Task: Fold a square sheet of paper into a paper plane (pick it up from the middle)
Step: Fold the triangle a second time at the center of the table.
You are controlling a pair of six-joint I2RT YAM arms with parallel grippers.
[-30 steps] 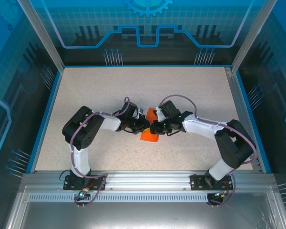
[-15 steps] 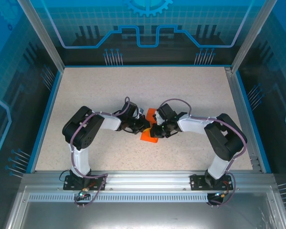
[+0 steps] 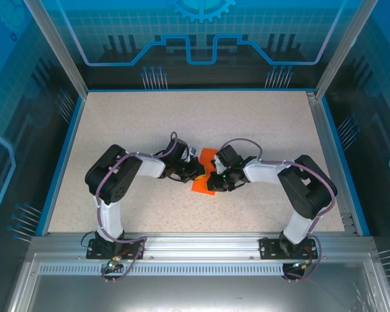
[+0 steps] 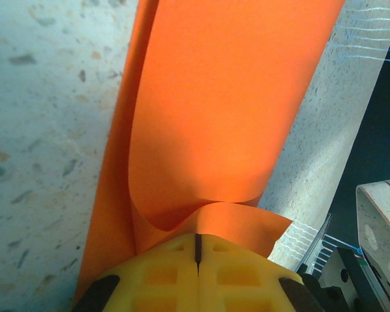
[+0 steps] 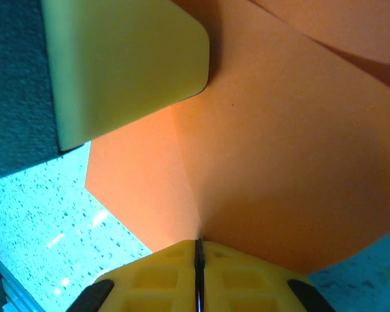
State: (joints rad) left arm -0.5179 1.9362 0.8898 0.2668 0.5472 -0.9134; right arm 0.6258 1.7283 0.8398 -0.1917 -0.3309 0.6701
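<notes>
The bright orange sheet of paper (image 3: 203,184) lies folded over in the middle of the table, held between both grippers. My left gripper (image 3: 197,173) comes at it from the left, my right gripper (image 3: 212,177) from the right. In the left wrist view the yellow fingers (image 4: 162,273) are shut on an edge of the paper (image 4: 227,97), which curls into layers ahead of them. In the right wrist view the gripper (image 5: 197,250) is shut on a creased edge of the paper (image 5: 279,162). One yellow finger of the left gripper (image 5: 123,65) presses on the sheet from the far side.
The speckled table (image 3: 143,123) is bounded by a blue rim (image 3: 60,162) and clear enclosure walls. Both arm bases stand on the metal rail (image 3: 201,244) at the near edge. The two wrists are almost touching over the paper.
The right arm has folded its elbow inward, and its gripper has slid slightly nearer along the paper. The left arm and the paper have stayed put.
</notes>
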